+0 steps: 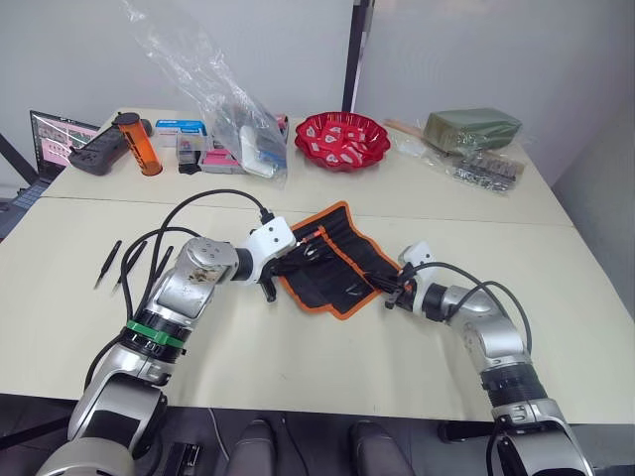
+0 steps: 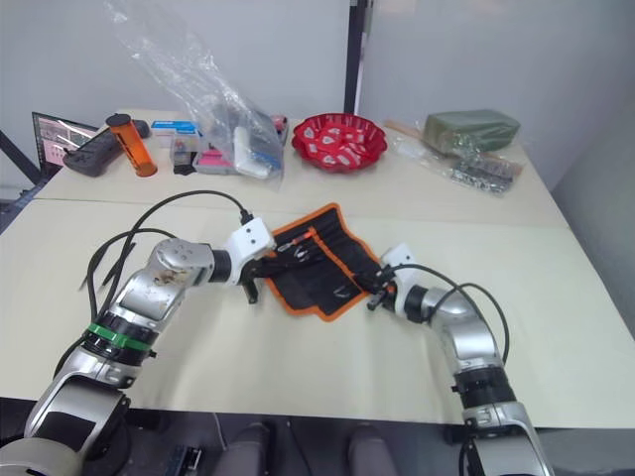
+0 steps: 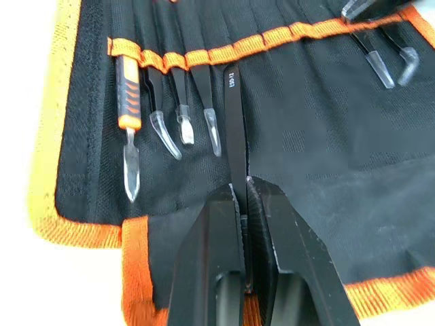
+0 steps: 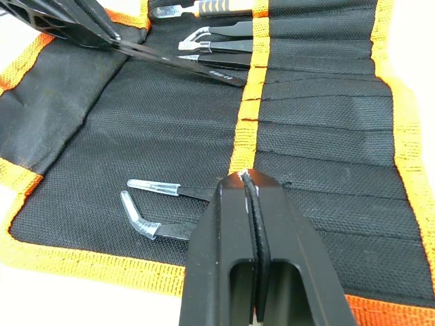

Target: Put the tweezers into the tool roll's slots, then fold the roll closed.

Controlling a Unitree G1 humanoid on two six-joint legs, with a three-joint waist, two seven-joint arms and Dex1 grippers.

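Black fabric with orange binding: the tool roll (image 1: 332, 258) lies unfolded at the centre of the bench (image 1: 298, 347), between the two arms.

Left hand (image 3: 242, 197): fingers clamped on one black tweezer (image 3: 234, 129), its free end pointed at the orange slot stripe (image 3: 265, 39). That end appears to lie at the stripe's edge, not yet pushed under it. Judgement: insertion of this piece is in progress.

Right hand (image 4: 248, 180): fingers pressed together, resting on the roll's fabric near the stripe. I cannot tell whether fabric is pinched between them; it looks to be steadying the roll.

Slots filled, as seen in the left wrist view: an orange-handled tool (image 3: 128, 102) at the roll's end, then three capped tips beside it. Two further capped tips (image 4: 153, 204), one straight and one bent, sit toward the roll's other end.

Outstanding stock: at about nine o'clock from the roll, well apart from it, thin black sticks (image 1: 107, 263) lie loose on the bench; they look like tweezers, and cables partly hide their count.

Progress judgement: partly loaded. Remaining: seat the held piece, fetch and slot the loose ones, then fold the roll shut. Roll not yet folded.
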